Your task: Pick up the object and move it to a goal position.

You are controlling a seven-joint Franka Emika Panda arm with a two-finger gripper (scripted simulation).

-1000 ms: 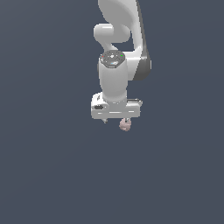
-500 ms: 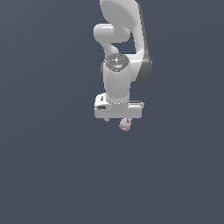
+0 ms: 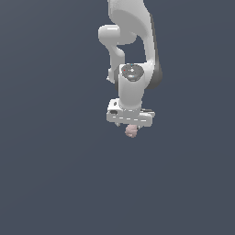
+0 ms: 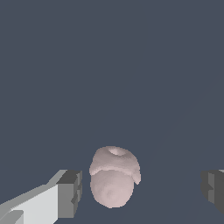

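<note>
Tool point(image 4: 140, 192) gapes around the object point(image 4: 113, 176), untouching; exterior view hides that gap.

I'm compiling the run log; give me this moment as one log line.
phase: pre-grasp | gripper: open, fingers either side of object, one finger close beside it, other apart | object: pink blob, not gripped | goal: not visible

Flat, even simulator light; sharp renders, soft shading, no glare or cast shadows.
</note>
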